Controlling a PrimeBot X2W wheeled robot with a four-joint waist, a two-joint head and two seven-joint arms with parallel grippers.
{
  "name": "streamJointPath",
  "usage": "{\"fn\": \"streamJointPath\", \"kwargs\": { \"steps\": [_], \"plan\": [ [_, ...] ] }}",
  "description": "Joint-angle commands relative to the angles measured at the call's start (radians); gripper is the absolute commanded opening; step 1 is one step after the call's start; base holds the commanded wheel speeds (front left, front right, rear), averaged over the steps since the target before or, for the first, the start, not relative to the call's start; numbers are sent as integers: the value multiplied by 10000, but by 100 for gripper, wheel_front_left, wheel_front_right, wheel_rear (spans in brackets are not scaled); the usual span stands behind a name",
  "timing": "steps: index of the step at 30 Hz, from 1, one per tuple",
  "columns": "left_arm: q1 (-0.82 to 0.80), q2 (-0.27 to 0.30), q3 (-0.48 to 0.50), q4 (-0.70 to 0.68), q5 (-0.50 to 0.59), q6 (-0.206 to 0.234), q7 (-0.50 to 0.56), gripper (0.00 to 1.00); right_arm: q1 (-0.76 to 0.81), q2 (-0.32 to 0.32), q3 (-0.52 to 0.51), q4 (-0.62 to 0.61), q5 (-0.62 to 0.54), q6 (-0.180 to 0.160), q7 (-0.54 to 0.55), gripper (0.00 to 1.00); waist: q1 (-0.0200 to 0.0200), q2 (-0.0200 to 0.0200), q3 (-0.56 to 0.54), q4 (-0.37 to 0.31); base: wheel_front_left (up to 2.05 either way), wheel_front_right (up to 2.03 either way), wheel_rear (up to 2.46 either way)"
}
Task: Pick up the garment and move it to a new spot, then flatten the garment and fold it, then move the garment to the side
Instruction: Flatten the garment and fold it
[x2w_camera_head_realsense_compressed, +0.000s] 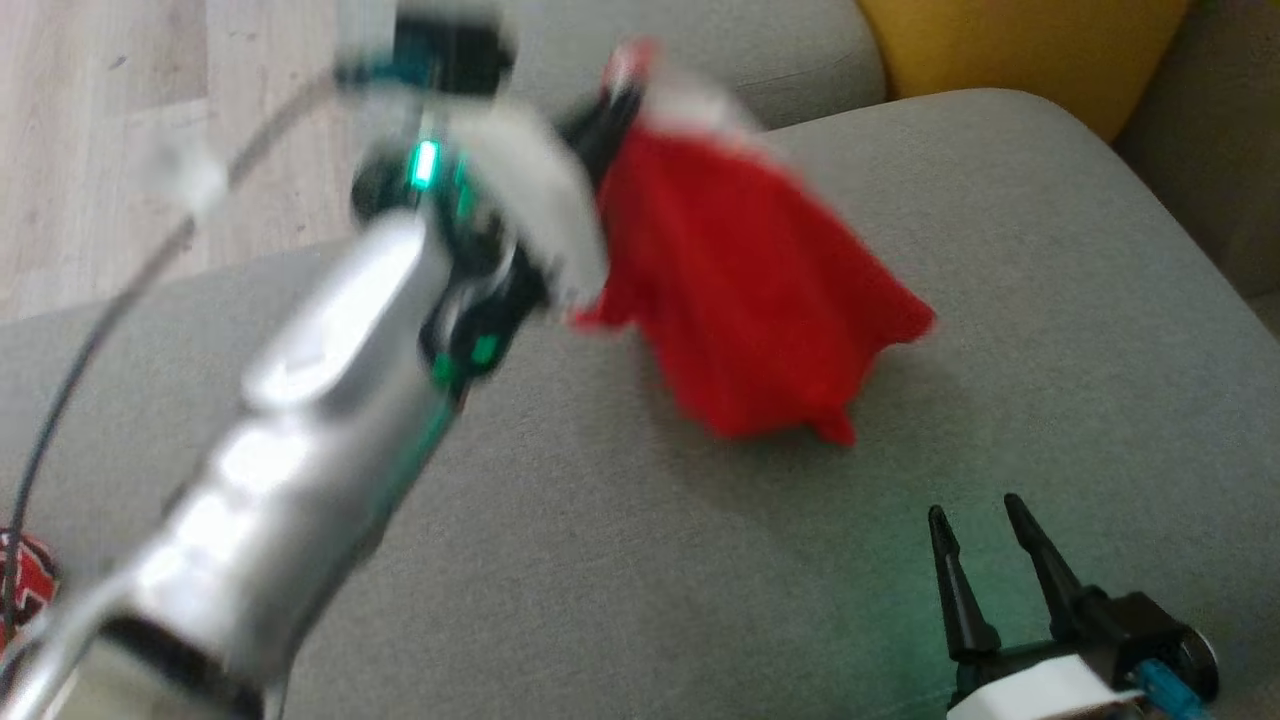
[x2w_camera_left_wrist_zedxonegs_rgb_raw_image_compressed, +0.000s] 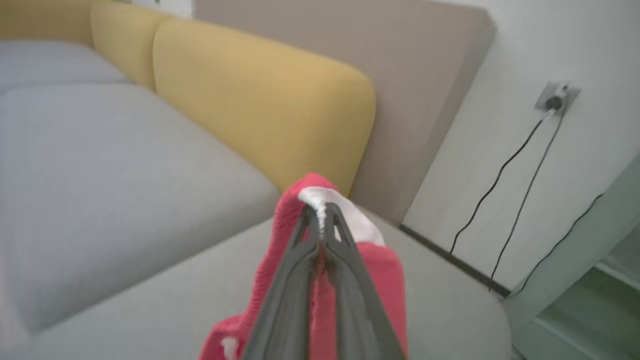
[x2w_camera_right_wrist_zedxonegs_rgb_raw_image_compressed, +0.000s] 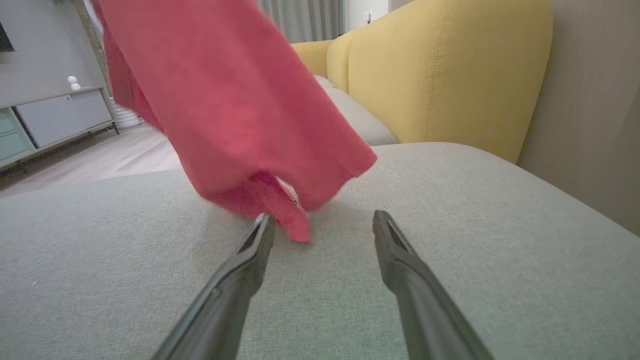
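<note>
The left gripper (x2w_camera_left_wrist_zedxonegs_rgb_raw_image_compressed: 320, 212) has its jaws clenched on the white-trimmed edge of the red garment (x2w_camera_head_realsense_compressed: 740, 290). The garment hangs from them, its lower hem down at the grey sofa seat (x2w_camera_head_realsense_compressed: 1000, 250). The right gripper (x2w_camera_right_wrist_zedxonegs_rgb_raw_image_compressed: 324, 217) sits low just before the hem, jaws released and spread. A yellow backrest (x2w_camera_left_wrist_zedxonegs_rgb_raw_image_compressed: 260, 105) stands behind. The left wrist view adds a wall socket (x2w_camera_left_wrist_zedxonegs_rgb_raw_image_compressed: 555, 97) with cables; the right wrist view, a cabinet (x2w_camera_right_wrist_zedxonegs_rgb_raw_image_compressed: 60, 115).
</note>
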Motion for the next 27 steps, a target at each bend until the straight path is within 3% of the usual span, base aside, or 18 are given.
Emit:
{"fn": "streamJointPath", "kwargs": {
  "steps": [1,6,13,18,22,27],
  "plan": [
    [440,621,241,-145,-80,-87,71,0,-267,-25,225,-279,241,-7,-38,100,0,0,97,129,0,0,0],
    [2450,1516,266,-735,-352,-82,-432,0,-552,-25,223,-148,614,-7,-38,100,0,0,417,433,0,0,0],
    [4742,2269,357,-2481,-600,368,-1196,0,-1590,-25,-553,198,529,-7,-38,100,0,0,1006,1331,0,0,0],
    [5144,2215,326,-3208,-466,368,-1717,0,-3005,-392,-870,1831,248,-7,-35,100,0,0,1451,2131,0,0,0],
    [4978,2031,279,-3278,-320,304,-1906,0,-4252,-1008,-354,3162,556,-7,422,100,0,0,1779,2535,0,0,0],
    [4551,1672,212,-3015,-82,200,-2163,0,-5847,-2095,879,4624,2014,-7,1510,100,0,0,2278,3101,0,0,0]
  ]
}}
